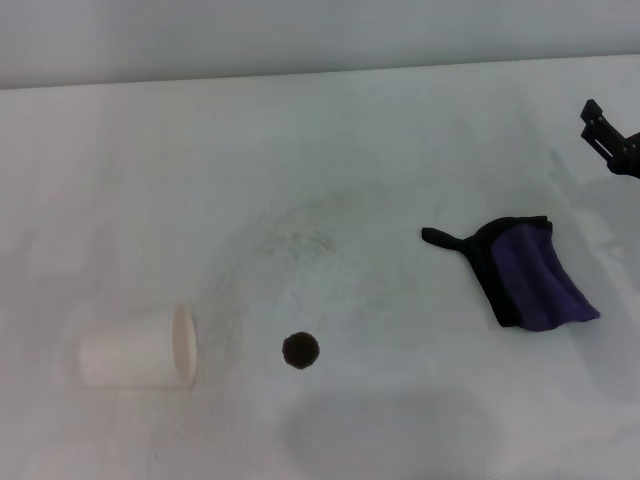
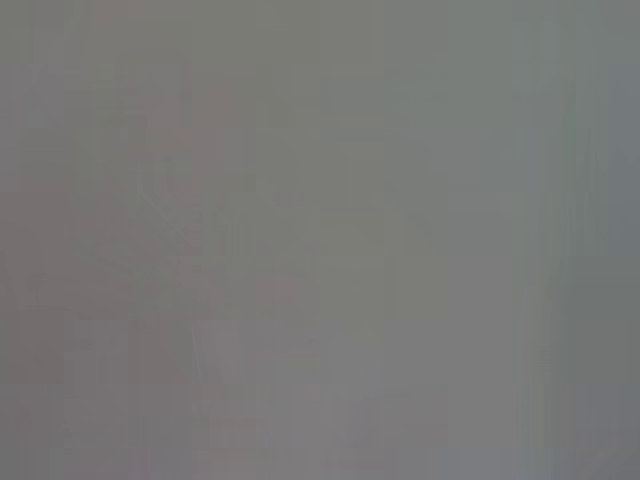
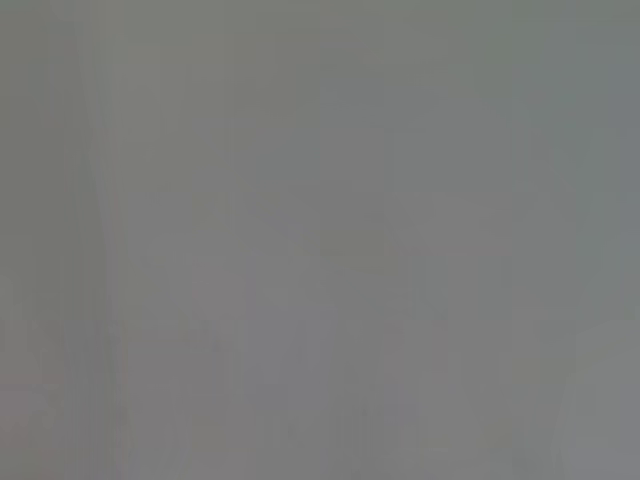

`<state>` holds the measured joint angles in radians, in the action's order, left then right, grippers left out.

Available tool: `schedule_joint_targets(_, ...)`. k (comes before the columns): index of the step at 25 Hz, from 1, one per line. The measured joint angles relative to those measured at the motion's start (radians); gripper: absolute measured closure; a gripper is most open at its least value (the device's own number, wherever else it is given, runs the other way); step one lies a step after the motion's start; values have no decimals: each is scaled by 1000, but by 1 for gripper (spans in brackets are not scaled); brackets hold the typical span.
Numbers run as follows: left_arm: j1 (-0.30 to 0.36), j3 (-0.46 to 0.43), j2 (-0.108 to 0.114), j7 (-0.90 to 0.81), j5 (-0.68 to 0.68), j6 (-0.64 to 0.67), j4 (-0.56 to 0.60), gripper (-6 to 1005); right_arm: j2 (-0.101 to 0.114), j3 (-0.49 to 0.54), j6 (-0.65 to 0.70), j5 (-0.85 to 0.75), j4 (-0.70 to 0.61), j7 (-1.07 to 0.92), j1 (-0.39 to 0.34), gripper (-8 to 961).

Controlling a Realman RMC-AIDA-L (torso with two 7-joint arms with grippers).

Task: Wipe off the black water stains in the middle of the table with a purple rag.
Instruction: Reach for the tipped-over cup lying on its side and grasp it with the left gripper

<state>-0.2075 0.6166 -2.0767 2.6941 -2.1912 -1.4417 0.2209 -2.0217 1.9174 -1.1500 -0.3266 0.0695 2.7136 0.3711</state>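
A: In the head view we see our right gripper (image 1: 607, 140) at the far right edge, above the table (image 1: 330, 150); only black finger parts show, so we cannot tell whether the jaws stand apart or together; they hold nothing that we can see.

B: The purple rag (image 1: 535, 275) lies crumpled on the table, near the jaws and on the side toward us, not touching them; its thin black loop tail points away from them toward the middle.

A: The black water stains (image 1: 300, 350) are one small dark blot, well apart from the jaws, beyond the rag; a white cup (image 1: 140, 350) lies on its side farther still, near the blot but not touching.

B: We judge the risks so: if we pinch only the tail or a loose fold, the rag may trail or drop; if the wipe runs long past the blot, the rag may knock the cup and roll it; a light press may only smear the blot.

A: In the left wrist view we see only flat grey; no left gripper shows in any view.

B: In the right wrist view it is the same grey; it gives us no help in judging the jaws, so we would go down on the rag half blind.
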Motion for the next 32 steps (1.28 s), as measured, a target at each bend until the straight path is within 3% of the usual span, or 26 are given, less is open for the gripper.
schedule_joint_targets(7, -9, 2, 6, -175, 113, 0, 109, 124, 0, 0, 1, 0, 4, 0, -4, 78)
schedule_joint_targets(13, 1, -2, 17, -710, 534, 33, 602, 124, 0, 1, 1, 0, 1, -1, -7, 78)
schedule_joint_targets(15, -14, 0, 30, -844, 668, 29, 723, 124, 0, 1, 1, 1, 1, -3, -7, 78)
schedule_joint_targets(16, -14, 0, 30, -844, 668, 29, 723, 124, 0, 1, 1, 1, 0, -3, -7, 78)
schedule_joint_targets(17, -46, -1, 50, -971, 820, 0, 845, 124, 0, 1, 1, 1, -1, -3, -7, 78)
schedule_joint_targets(20, -80, -6, 77, -1046, 907, -65, 923, 124, 0, 2, 1, 1, -4, -3, -8, 78)
schedule_joint_targets(23, -126, -4, 140, -1118, 942, -209, 966, 124, -1, 1, 1, 2, -5, -4, -9, 79)
schedule_joint_targets(24, -132, -3, 148, -1128, 948, -229, 969, 124, -1, -1, 1, 2, -5, -6, -9, 79)
schedule_joint_targets(26, -190, 0, 188, -1200, 1016, -363, 997, 124, -2, -2, 1, 2, -5, -8, -10, 79)
schedule_joint_targets(29, -256, 0, 205, -1239, 1115, -504, 1028, 124, -3, -4, -3, 2, -6, -8, -11, 79)
schedule_joint_targets(32, -307, 15, 196, -1273, 1231, -579, 1077, 124, -4, -7, -7, 1, -7, -9, -11, 79)
